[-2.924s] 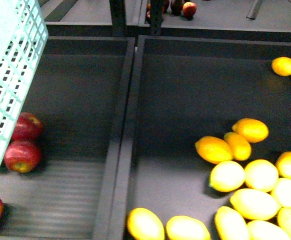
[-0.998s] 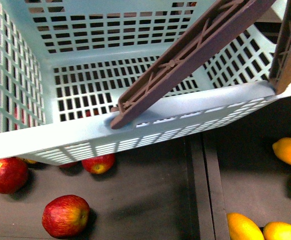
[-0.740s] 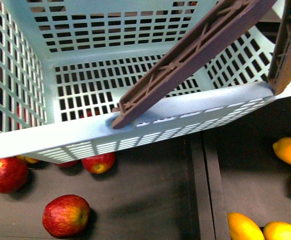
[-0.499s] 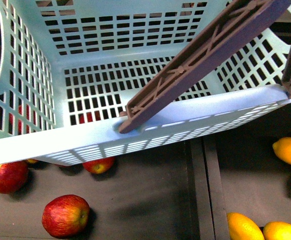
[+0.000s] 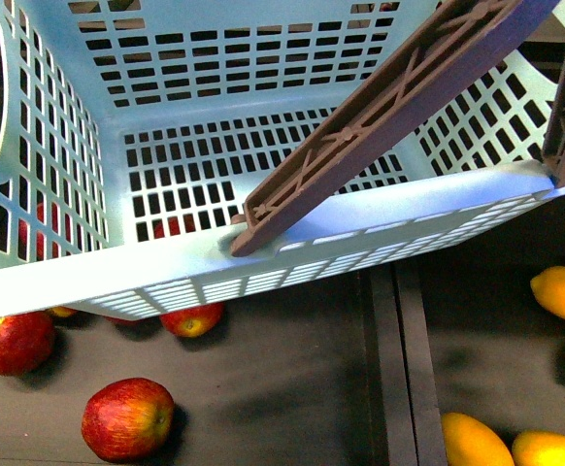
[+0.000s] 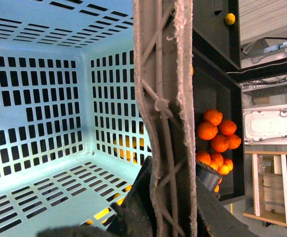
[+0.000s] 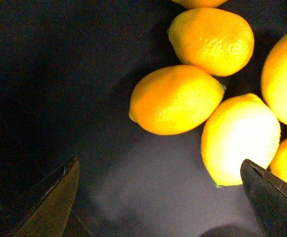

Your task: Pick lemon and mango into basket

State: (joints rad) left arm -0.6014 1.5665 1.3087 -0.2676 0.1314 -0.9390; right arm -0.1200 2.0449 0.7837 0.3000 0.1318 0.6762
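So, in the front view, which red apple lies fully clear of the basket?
The apple lowest in the picture, with dark floor between it and the basket. The left apple and the middle apple meet or pass under the basket.

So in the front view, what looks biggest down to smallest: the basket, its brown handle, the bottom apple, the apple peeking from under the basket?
1. basket (nearest the camera).
2. brown handle.
3. bottom apple.
4. peeking apple, partly hidden, so true size unsure.

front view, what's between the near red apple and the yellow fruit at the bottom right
In the front view, bare dark floor and then the dark divider lie between the apple and the yellow fruit; nothing else.
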